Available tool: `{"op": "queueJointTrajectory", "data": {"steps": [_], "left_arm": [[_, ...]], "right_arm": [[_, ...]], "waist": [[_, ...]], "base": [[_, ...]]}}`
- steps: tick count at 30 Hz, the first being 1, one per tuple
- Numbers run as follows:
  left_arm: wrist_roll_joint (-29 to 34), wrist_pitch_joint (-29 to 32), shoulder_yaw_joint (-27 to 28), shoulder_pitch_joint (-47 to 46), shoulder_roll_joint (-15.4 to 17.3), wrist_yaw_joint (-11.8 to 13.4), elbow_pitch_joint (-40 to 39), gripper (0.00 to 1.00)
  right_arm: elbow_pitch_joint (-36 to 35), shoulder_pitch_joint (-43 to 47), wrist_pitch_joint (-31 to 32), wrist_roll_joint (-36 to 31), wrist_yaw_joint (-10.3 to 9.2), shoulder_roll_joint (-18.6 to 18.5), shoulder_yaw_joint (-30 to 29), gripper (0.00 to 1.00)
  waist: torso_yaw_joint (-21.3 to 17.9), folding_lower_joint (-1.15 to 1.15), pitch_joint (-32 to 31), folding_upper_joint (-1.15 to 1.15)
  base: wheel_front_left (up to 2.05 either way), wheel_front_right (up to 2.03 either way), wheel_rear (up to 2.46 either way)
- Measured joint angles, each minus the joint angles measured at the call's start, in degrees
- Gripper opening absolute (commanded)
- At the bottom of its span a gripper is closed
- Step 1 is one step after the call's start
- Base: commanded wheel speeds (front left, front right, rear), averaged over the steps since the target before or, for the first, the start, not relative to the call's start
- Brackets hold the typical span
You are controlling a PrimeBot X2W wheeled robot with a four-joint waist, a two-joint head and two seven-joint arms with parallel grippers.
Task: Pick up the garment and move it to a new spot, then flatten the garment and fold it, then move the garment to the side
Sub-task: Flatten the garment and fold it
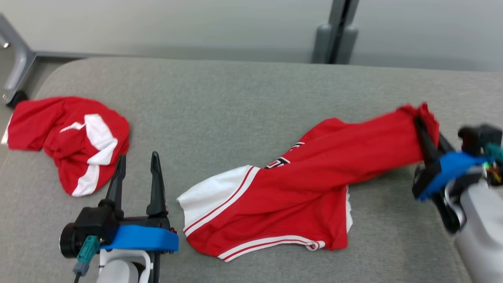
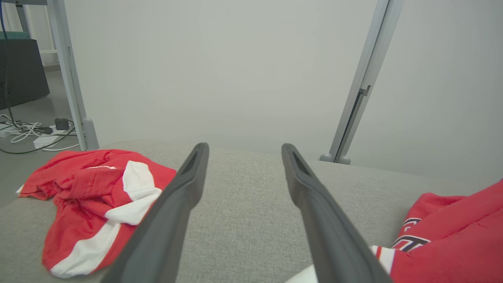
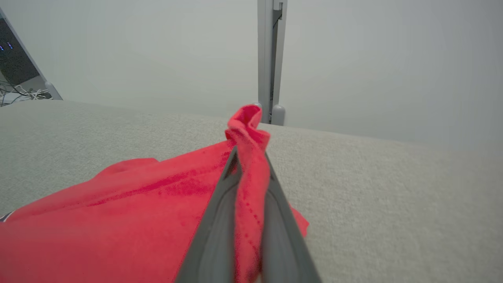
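Crumpled red-and-white cloth heap [image 1: 70,137]: on the grey upholstered surface [image 1: 235,94], just left of the left claw [image 1: 138,156], not touching it.
Left claw: fingers spread wide, nothing between them.
Red jersey garment with white striped trim [image 1: 298,188]: between the claws; hem lies just right of the left claw, far end stretched to the right claw [image 1: 420,120].
Right claw: pinched narrow on a bunched red fold of the garment.

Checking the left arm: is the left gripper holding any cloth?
No, the left gripper stands open over bare grey surface, with nothing between its jaws.
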Motion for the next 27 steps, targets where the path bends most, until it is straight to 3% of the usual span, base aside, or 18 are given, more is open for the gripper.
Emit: {"op": "queueJointTrajectory", "data": {"steps": [7,14,16,17,27], "left_arm": [[0.4,0.0,0.2,3.0,0.0,-0.3,-0.1,1.00],[0.6,0.0,0.0,3.9,0.0,-0.4,-0.1,1.00],[0.6,0.0,0.0,3.9,0.0,-0.5,-0.1,1.00],[0.6,0.0,0.0,3.9,0.0,-0.5,-0.1,1.00],[1.0,0.0,0.9,4.0,0.0,-1.0,0.0,1.00]], "right_arm": [[-9.8,17.1,-0.2,0.4,0.00,0.3,-7.7,0.00],[-18.2,31.4,2.1,-1.9,0.00,4.1,-16.8,0.00],[-20.0,33.5,3.1,-3.2,0.00,5.5,-18.7,0.49],[-21.2,34.1,3.5,-3.9,0.00,6.1,-19.5,1.00],[-34.5,34.6,2.7,-12.6,0.00,12.3,-23.4,1.00]], "waist": [[-3.8,0.00,-4.0,0.00],[-5.4,0.00,-5.7,0.00],[-5.5,0.00,-5.7,0.00],[-5.5,0.00,-5.7,0.00],[-5.8,0.01,-6.1,0.00]], "base": [[0.00,0.00,0.00],[0.00,0.00,0.00],[0.00,0.00,0.00],[0.00,0.00,0.00],[0.00,0.00,0.00]]}}
